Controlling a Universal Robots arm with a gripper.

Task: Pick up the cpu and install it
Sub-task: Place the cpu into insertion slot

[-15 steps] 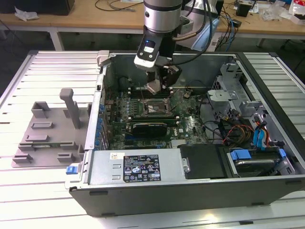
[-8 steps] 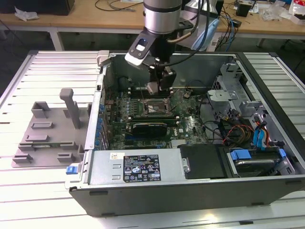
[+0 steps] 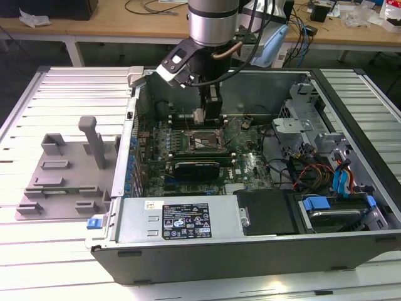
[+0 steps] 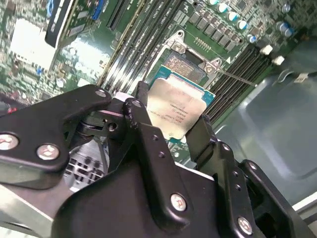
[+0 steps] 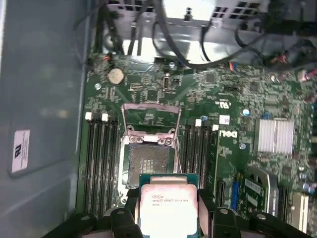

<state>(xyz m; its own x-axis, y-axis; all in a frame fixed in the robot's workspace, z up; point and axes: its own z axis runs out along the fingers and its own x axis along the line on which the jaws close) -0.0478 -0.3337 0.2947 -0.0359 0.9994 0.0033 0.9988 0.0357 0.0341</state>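
Note:
The cpu (image 4: 172, 110) (image 5: 167, 206), a flat square chip with a shiny silver top and green edge, sits between my black fingers (image 4: 141, 124). My gripper (image 4: 171, 121) (image 5: 168, 213) is shut on its two opposite edges. It hangs just above the open socket (image 5: 148, 166) (image 4: 185, 67) on the green motherboard (image 5: 237, 99), offset toward one side of it. The socket's metal load frame (image 5: 150, 116) is flipped up and open. In the exterior view my gripper (image 3: 210, 116) reaches down inside the computer case (image 3: 156, 216), over the socket (image 3: 199, 141).
Memory slots (image 5: 101, 158) flank the socket on both sides. A silver heatsink (image 5: 275, 136) and black cables (image 5: 198, 54) lie nearby. The case's steel walls (image 5: 39, 99) close in around the board. A grey fixture tray (image 3: 62, 169) stands on the table at the exterior view's left.

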